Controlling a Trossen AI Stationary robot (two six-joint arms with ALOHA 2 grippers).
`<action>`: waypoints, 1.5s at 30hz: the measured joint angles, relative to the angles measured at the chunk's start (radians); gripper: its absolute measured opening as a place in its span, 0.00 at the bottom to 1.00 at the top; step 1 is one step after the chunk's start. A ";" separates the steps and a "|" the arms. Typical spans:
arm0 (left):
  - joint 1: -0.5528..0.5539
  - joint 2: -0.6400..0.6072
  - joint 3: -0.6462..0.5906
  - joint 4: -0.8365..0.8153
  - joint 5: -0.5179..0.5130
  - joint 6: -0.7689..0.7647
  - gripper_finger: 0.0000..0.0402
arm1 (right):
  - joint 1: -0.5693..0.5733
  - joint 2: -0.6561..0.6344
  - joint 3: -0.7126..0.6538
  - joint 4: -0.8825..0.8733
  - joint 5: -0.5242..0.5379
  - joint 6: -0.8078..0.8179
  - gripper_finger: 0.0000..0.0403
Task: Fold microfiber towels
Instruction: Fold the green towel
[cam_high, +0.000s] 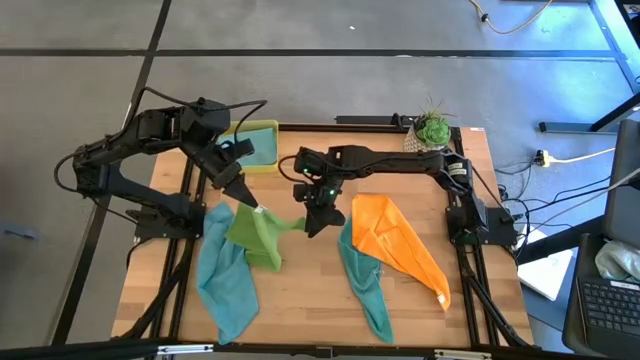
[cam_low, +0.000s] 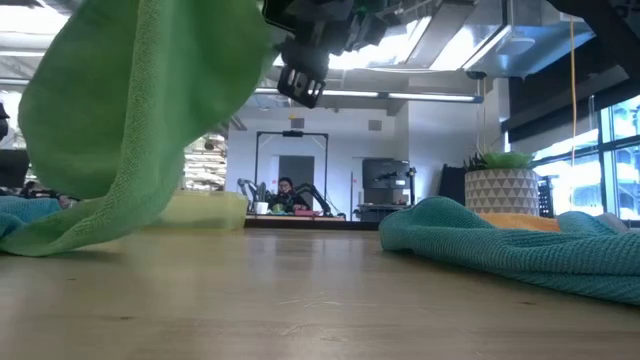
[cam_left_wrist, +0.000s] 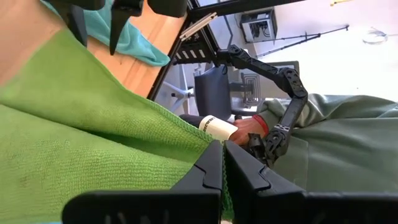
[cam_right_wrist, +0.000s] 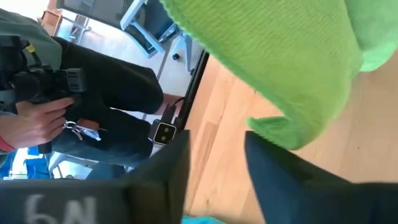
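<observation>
A lime green towel (cam_high: 262, 235) hangs from my left gripper (cam_high: 250, 202), which is shut on it above the table's left middle. The towel's lower end (cam_low: 60, 238) lies on the table, next to a light blue towel (cam_high: 225, 285). My right gripper (cam_high: 313, 228) stands open just right of the green towel, raised above the table. One free corner of the towel (cam_right_wrist: 277, 130) hangs right at its fingertips. A teal towel (cam_high: 362, 280) and an orange towel (cam_high: 400, 240) lie flat on the table's right half. My left gripper pinches the green towel's edge (cam_left_wrist: 214, 149) between its two shut fingers, slanting down from the table's left. The cloth hangs slack below the fingers, its lower end on the table; one layer or several, I cannot tell. My right gripper: whether a fingertip (cam_right_wrist: 261, 152) touches the green corner, I cannot tell.
A yellow-green tray (cam_high: 262, 140) stands at the table's far edge behind my left arm. A potted plant (cam_high: 432, 128) stands at the far right corner. A person stands beyond the table's near edge. Bare wood shows along the near edge between the blue and teal towels.
</observation>
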 joint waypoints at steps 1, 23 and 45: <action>0.000 0.000 0.000 0.000 -0.003 0.000 0.00 | -0.003 0.000 0.000 0.000 0.000 0.010 0.43; 0.000 0.000 0.000 0.000 -0.013 -0.002 0.00 | -0.021 -0.012 0.000 0.038 0.379 -0.011 0.49; -0.001 0.000 0.000 -0.001 -0.022 0.019 0.00 | 0.007 -0.015 0.000 0.066 0.341 -0.013 0.12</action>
